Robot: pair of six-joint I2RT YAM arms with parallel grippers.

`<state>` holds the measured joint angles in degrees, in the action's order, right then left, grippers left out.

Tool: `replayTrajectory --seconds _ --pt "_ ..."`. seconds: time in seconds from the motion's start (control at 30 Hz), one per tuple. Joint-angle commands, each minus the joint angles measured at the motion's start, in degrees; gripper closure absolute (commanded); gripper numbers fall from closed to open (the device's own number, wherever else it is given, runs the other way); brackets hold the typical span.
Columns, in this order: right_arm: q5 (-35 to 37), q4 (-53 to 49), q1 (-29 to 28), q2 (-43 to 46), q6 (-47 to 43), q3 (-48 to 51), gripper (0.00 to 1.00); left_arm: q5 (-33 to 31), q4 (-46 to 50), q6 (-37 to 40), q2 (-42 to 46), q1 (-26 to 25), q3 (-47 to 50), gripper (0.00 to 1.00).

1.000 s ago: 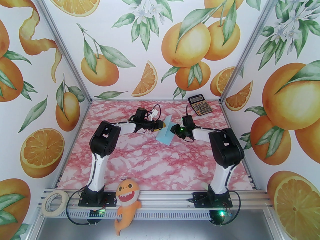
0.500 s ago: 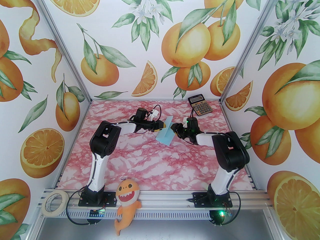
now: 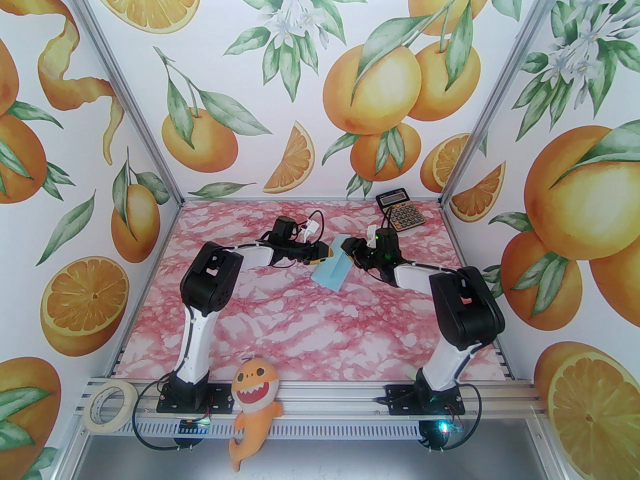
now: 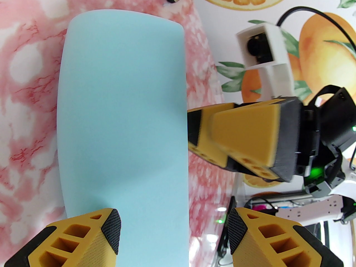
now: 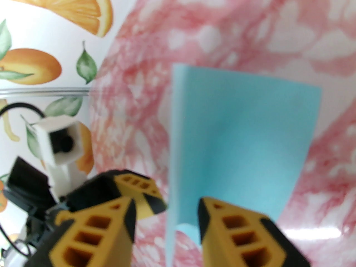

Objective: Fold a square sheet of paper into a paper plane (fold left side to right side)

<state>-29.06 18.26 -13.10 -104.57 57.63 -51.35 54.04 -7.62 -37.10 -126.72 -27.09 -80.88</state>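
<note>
The square sheet of paper (image 3: 331, 270) lies on the pink marbled table (image 3: 280, 328), near the calculator (image 3: 401, 211) but apart from it, on the side toward the arm bases and to its left. It reads as a narrow strip with its upper layer bowed, not flat, so I judge the left-to-right fold is in hand: the half looks only part-way over, still standing up, and the crease does not look pressed down. The left gripper (image 4: 173, 229) sits at the edge of the strip farthest from the calculator, its jaws wide apart with the paper running between them and nothing pinched. One fingertip (image 4: 111, 227) overlaps the paper, though I cannot tell whether it bears down. The right gripper (image 5: 167, 204) sits between the calculator and the sheet, released as well: a plain gap shows between its fingers, with the raised edge of the paper in line with that gap, the view being somewhat blurred. From the left wrist, its tip reaches the strip's long edge on the calculator's side, touching or nearly so. Next, as I judge it, the free edges want lining up on that side, one gripper pinning them there while the other flattens the bow and runs along the fold farthest from the calculator to set a sharp crease, gently enough that the thin sheet neither slides nor springs open
</note>
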Motion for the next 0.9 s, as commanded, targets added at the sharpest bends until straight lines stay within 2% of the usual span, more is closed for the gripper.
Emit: replayTrajectory --seconds 0.0,0.3,0.5,0.73,0.87 --pt "-1.33 -1.99 -0.70 -3.15 -0.94 -3.37 0.65 1.07 0.21 1.32 0.94 -0.31 -1.92 0.32" --pt "-1.91 -2.34 -0.55 -4.01 -1.85 -3.76 0.99 0.85 0.99 1.63 1.57 -0.34 -1.82 0.32" --pt "-3.73 -3.10 0.77 -3.34 -3.28 -2.40 1.00 -3.04 7.03 4.01 3.78 0.72 -3.52 0.23" --pt "-5.58 -3.58 2.23 -2.29 -5.04 0.14 1.00 -12.85 25.11 12.69 2.72 0.57 -11.43 0.28" --pt "-6.49 -3.98 3.11 -1.96 -5.99 1.20 1.00 -13.66 29.24 14.03 0.21 -0.78 -14.71 0.29"
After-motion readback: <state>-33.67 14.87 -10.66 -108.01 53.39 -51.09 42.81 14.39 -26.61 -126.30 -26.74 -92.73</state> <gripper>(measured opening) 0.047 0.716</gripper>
